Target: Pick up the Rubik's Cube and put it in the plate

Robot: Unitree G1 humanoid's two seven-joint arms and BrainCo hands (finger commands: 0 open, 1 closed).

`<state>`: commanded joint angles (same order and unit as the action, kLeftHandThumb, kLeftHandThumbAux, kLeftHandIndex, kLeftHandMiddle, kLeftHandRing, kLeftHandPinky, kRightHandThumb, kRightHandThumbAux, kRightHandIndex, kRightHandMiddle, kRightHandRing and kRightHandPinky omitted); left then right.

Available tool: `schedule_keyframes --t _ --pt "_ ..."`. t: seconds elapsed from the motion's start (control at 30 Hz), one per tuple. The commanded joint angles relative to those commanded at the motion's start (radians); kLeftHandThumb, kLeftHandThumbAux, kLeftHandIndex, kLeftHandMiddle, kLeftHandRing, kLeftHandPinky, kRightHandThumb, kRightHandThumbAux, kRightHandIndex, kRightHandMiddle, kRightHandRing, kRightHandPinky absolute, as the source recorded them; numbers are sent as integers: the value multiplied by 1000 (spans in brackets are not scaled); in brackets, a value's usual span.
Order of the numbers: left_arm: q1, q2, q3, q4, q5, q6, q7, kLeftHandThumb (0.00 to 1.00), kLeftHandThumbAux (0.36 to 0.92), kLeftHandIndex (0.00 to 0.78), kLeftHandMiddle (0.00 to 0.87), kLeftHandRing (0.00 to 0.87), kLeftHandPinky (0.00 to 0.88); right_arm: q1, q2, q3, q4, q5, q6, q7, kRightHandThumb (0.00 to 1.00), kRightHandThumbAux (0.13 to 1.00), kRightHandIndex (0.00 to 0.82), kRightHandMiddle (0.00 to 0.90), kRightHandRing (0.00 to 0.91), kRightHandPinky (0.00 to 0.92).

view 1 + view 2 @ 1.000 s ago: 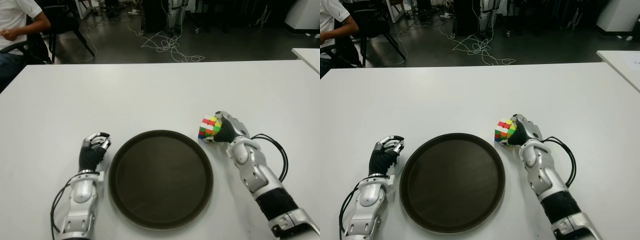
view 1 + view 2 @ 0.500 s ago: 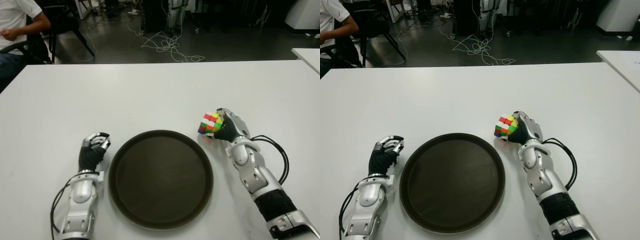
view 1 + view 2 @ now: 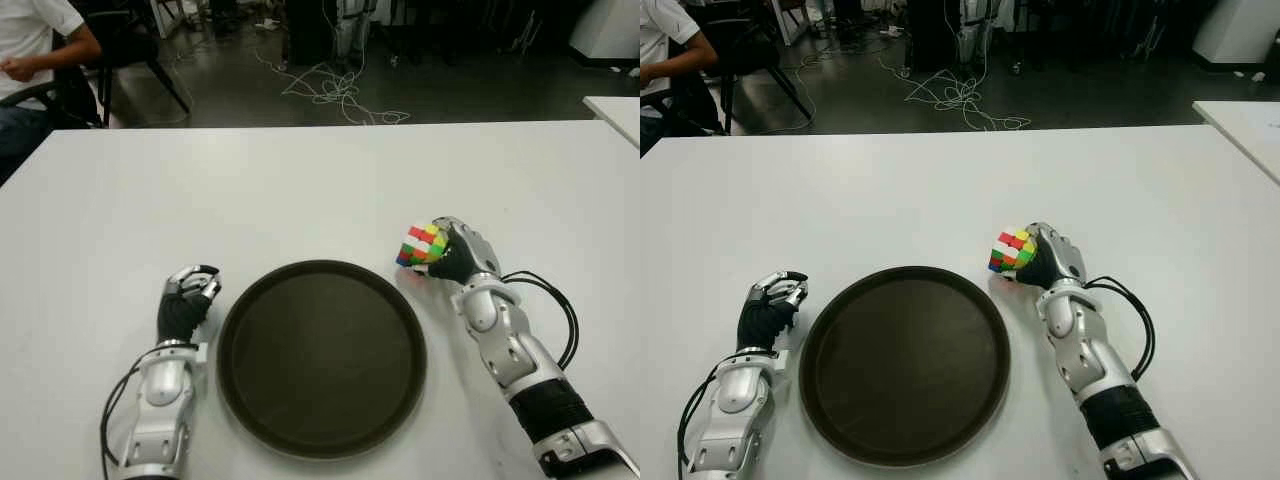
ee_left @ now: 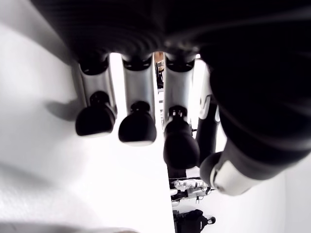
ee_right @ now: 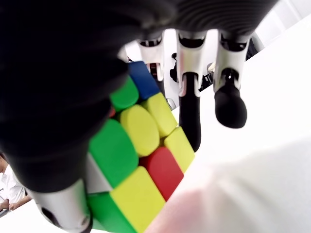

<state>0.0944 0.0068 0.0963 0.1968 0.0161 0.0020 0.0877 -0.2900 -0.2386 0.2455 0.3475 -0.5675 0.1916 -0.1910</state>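
Rubik's Cube [image 3: 420,245] now raised clear of the white worktop [image 3: 300,190], pinched in the right robot hand [image 3: 452,254] just beyond the right far rim of the dark plate [image 3: 322,357]; a second ago lower, near the surface. Lift looks barely begun, carry leftward over the plate pending. Left robot hand [image 3: 187,300] curled, holding nothing, just left of the plate.

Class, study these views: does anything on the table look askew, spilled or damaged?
Only the Rubik's Cube sits askew, tilted in the right robot hand beside the empty plate. The left robot hand shows left of the plate. Nothing looks spilled or damaged.
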Motion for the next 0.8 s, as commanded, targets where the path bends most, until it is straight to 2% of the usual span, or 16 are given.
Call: schedule_keyframes --t 0.27,0.43,0.63,0.73,0.8 --pt "-1 -5 4 5 -1 -4 7 711 706 443 803 820 798 -3 -7 -2 -5 -1 2 5 331 827 627 763 775 770" --pt "1 -10 6 2 -9 -9 5 710 707 443 800 817 793 6 -3 -38 -36 43 -32 0 278 839 641 776 789 782" --pt "0 -5 2 4 -8 -14 -1 711 707 443 802 819 796 38 13 -89 -180 102 -75 1 148 809 640 800 811 810" --pt "1 -5 2 -2 -8 -7 0 710 707 443 804 819 793 72 26 -98 -290 112 -92 -3 130 795 637 807 821 823" --pt "0 -8 2 -6 -4 -3 8 710 707 443 804 818 793 91 56 -94 -363 119 -121 -23 142 792 637 809 826 826"
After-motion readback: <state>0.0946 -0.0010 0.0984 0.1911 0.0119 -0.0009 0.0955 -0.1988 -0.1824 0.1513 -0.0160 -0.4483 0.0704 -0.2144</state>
